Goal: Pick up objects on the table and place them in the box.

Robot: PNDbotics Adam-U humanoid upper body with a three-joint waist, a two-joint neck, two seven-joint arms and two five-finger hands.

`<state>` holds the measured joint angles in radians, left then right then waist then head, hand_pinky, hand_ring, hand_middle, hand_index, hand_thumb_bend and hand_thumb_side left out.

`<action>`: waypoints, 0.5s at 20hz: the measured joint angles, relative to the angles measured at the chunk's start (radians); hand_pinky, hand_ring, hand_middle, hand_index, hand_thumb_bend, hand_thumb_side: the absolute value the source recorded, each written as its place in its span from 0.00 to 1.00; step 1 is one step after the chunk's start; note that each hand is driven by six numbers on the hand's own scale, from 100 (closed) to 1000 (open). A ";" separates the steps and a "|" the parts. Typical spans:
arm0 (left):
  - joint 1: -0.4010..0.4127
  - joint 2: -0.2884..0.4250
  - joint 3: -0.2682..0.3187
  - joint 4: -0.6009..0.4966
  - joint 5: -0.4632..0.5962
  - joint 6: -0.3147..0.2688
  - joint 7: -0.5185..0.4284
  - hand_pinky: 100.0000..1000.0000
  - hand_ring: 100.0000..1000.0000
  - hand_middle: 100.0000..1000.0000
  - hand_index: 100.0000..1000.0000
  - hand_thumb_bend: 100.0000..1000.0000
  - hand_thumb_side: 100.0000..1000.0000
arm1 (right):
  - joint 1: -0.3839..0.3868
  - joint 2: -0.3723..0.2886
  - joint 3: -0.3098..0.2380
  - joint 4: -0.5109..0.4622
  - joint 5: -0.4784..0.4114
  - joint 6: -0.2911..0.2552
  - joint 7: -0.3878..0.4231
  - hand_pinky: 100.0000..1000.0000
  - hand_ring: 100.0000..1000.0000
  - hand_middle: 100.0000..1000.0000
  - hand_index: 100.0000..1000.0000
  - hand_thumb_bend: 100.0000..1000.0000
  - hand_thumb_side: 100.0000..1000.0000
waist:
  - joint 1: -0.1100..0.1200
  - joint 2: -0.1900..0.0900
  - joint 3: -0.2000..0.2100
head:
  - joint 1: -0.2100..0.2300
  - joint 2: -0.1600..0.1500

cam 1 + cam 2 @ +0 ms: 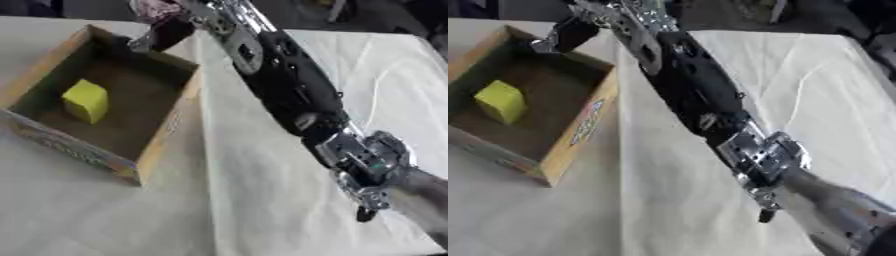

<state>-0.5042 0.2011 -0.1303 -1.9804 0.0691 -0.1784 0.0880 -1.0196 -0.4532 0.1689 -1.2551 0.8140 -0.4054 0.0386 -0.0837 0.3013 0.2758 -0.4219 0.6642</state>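
One cardboard box sits on the white tablecloth, and one yellow block lies inside it, below and to the left of the hand. One arm is in view, the right one, stretched in a long diagonal from the lower right corner up to the box's far corner. The right hand is above that far rim, with a dark reddish shape at its fingers; what the shape is, and whether the hand is open or holding anything, cannot be told. The block is well apart from the hand.
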 measured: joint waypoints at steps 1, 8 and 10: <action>0.009 0.000 0.007 0.000 -0.003 0.002 0.012 0.46 0.71 0.71 0.77 0.39 0.82 | 0.021 -0.003 -0.016 -0.019 -0.013 0.006 -0.014 0.86 0.89 0.97 0.99 0.35 0.46 | 0.008 -0.001 -0.022 | 0.016 0.002; 0.061 0.004 0.049 0.000 -0.032 0.021 0.105 0.46 0.72 0.71 0.77 0.39 0.82 | 0.185 -0.001 -0.053 -0.178 -0.116 0.045 -0.116 0.87 0.89 0.96 0.98 0.31 0.45 | 0.027 -0.002 -0.116 | 0.106 0.005; 0.065 0.005 0.049 0.000 -0.037 0.026 0.121 0.46 0.73 0.73 0.77 0.39 0.83 | 0.225 -0.001 -0.042 -0.225 -0.145 0.059 -0.146 0.87 0.89 0.96 0.97 0.28 0.46 | 0.034 -0.002 -0.118 | 0.119 0.006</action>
<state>-0.4392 0.2062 -0.0811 -1.9804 0.0317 -0.1522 0.2090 -0.7941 -0.4541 0.1267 -1.4801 0.6693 -0.3467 -0.1070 -0.0501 0.2990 0.1581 -0.3025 0.6701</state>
